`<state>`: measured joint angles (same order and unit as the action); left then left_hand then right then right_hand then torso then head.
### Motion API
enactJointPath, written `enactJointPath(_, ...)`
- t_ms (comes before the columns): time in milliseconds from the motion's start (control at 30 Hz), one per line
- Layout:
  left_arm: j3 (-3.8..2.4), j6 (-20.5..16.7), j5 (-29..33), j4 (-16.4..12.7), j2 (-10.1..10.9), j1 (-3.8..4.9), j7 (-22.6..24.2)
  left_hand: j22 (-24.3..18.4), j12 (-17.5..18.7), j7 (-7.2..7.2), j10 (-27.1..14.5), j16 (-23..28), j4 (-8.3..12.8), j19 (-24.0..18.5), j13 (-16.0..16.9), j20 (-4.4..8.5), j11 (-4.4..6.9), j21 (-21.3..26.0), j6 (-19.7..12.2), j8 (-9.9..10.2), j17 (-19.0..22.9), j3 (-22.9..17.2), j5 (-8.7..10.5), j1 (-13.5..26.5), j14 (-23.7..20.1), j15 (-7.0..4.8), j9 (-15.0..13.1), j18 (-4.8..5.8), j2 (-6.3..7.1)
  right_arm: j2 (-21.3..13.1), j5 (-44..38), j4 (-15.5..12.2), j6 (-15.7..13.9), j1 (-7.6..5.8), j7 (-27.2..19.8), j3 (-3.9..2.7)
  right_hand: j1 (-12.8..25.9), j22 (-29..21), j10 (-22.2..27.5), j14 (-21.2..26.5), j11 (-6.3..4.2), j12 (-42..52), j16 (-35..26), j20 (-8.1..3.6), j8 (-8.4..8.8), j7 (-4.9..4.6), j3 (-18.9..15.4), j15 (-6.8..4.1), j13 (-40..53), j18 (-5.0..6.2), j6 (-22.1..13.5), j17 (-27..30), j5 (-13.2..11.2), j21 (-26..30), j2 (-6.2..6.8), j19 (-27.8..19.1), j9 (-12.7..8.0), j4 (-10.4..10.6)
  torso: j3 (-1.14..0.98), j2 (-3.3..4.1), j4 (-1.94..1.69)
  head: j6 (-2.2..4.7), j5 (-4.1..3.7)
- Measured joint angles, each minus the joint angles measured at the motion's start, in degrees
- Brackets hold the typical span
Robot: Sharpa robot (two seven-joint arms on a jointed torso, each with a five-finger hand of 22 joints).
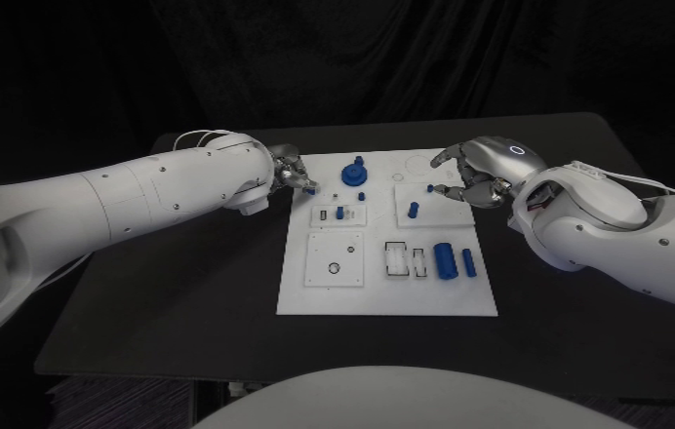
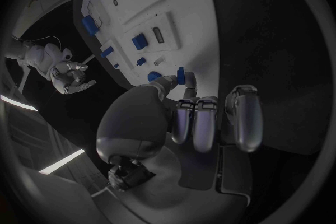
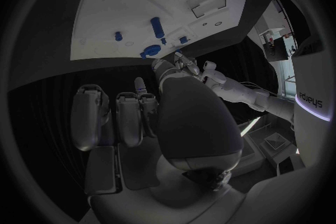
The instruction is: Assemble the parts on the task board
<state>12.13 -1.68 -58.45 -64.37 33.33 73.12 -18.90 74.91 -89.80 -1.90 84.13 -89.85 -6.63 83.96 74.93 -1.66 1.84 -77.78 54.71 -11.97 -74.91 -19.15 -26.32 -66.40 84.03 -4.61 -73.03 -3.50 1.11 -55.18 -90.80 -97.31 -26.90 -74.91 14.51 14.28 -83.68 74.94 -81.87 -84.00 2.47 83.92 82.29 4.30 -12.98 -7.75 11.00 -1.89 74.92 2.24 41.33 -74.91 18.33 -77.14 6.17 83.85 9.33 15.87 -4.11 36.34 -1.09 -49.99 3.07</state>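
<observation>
Black curtains behind, black bench (image 1: 169,302) below, white task board (image 1: 387,292) lying flat in the middle. Left hand (image 1: 292,171) sits at the board's far left corner; a small blue part (image 2: 181,75) is pinched at its fingertips (image 2: 187,83) in the left wrist view, other fingers curled under. That part hangs just over the board's edge, close to the big blue knob part (image 1: 355,170) standing upright at the far middle of the board. Right hand (image 1: 478,174) hovers over the board's far right corner, fingers curled loosely and apart, nothing seen in them. Small blue peg (image 1: 414,211) stands on the raised square plate just below the right hand, near but not touching. Two tiny blue parts (image 1: 340,214) sit on the small plate in front of the knob, between the hands. Nearer the robot: a blue cylinder (image 1: 445,259) and a thinner blue bar (image 1: 468,263) lie side by side on the board's right half, beside two rectangular slots (image 1: 398,258). Square plate with a round hole (image 1: 335,256) on the left half. Cylinder and bar are well apart from both hands. Right wrist view shows the knob and pegs beyond the right fingers, left hand past them.
</observation>
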Motion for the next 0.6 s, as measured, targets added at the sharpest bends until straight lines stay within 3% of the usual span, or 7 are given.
enactJointPath(200,0.01,-3.0,0.0,-5.9,3.9,0.00,0.4,0.0,0.0,0.37,-0.2,0.0,0.9,0.2,0.0,0.21,0.18,0.0,0.7,0.0,0.0,-2.5,-1.78,0.7,0.0,-0.41,-0.1,0.00,1.23,-0.2,0.1,0.0,0.0,0.00,0.0,0.00,0.0,0.0,0.0,0.0,0.00,0.0,0.0,0.00,0.00,-0.20,0.0,0.00,0.0,0.00,0.2,0.0,0.0,0.0,0.00,0.0,0.0,0.0,0.01,-0.01,0.01,0.00,0.07)
enactJointPath(433,0.02,-5.5,0.0,-11.8,7.2,0.00,-0.5,0.0,0.0,0.27,0.0,0.0,1.6,0.0,0.0,0.44,0.39,0.4,0.8,0.0,0.0,-4.6,-1.48,1.3,0.0,-0.44,-0.3,-0.01,1.88,-0.5,0.2,0.0,0.0,0.00,0.1,0.00,0.0,0.0,0.0,0.0,0.00,0.0,0.0,0.00,0.00,-0.20,0.0,0.00,0.0,0.00,0.2,0.0,0.0,0.0,0.00,0.0,0.0,0.0,0.01,-0.07,-0.01,0.00,0.29)
enactJointPath(600,0.02,-7.3,0.0,-13.9,8.0,-0.08,-1.6,0.0,0.0,0.48,0.0,0.0,1.5,0.0,0.0,0.44,0.39,0.4,1.0,0.0,0.0,-5.6,-0.21,1.6,-0.2,-0.61,-0.4,-0.01,2.19,-0.6,0.3,0.0,0.0,0.01,0.1,0.00,0.0,0.0,0.0,0.0,0.00,0.0,0.0,0.00,0.00,-0.20,0.0,0.00,0.0,0.00,0.2,0.0,0.0,0.0,0.00,0.0,0.0,0.0,-0.05,-0.14,-0.07,0.00,0.42)
